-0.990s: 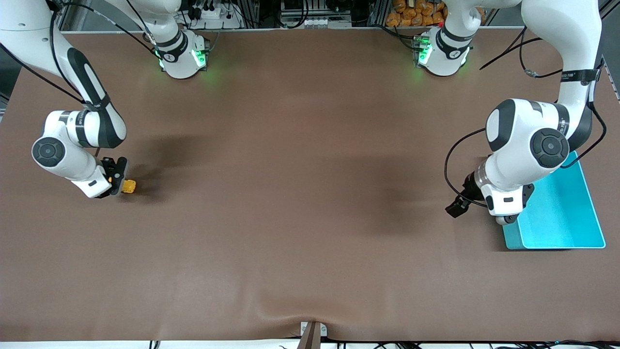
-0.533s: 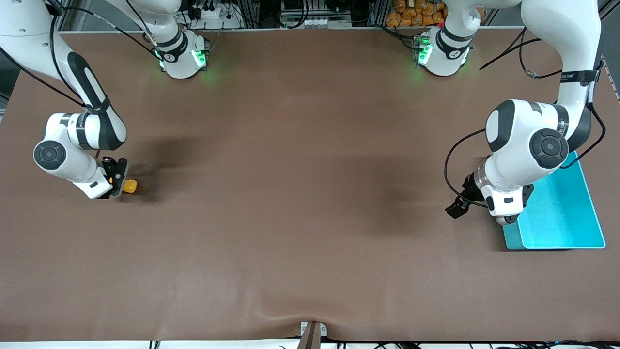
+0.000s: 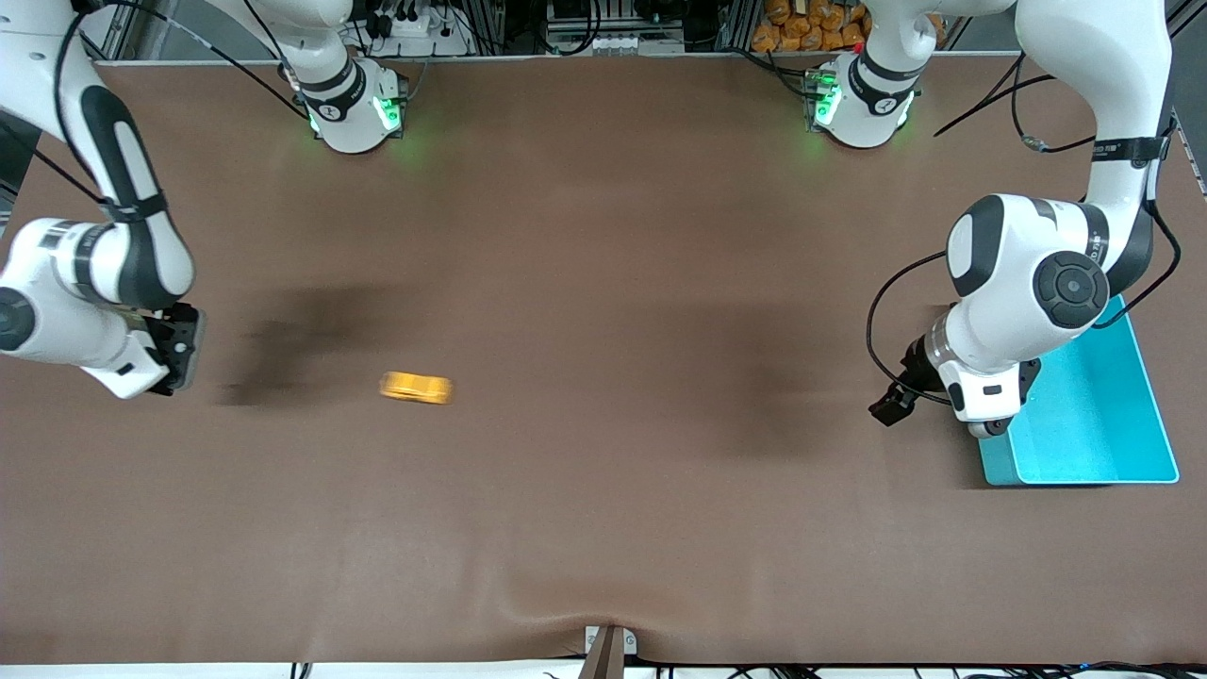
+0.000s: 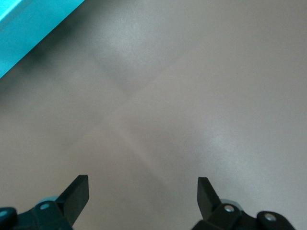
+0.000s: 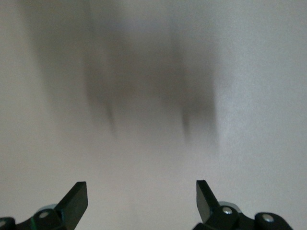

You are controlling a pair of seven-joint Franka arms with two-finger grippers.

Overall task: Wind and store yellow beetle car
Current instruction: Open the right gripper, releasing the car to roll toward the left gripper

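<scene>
Toy car (image 3: 416,388) on surface (image 3: 603,519), toward right arm's end, well apart from bin (image 3: 1113,443). Bin on surface at left arm's end. Right claw (image 3: 174,354) over surface near its own end, fingers spread, nothing between them. Left claw (image 3: 891,404) just beside bin, over bare surface, fingers spread, waiting.

Both arms are glossy white with rounded links and dark grey to black bands at the joints. Each big joint carries a dark round cap with a small centre hub. The two bases glow green at their collars. Thin black cables run along the links, strapped on with black bands. The left tool (image 3: 888,407) and the right tool (image 3: 179,354) are black, with flat angular fingers (image 4: 76,191) and small silvery screws.
</scene>
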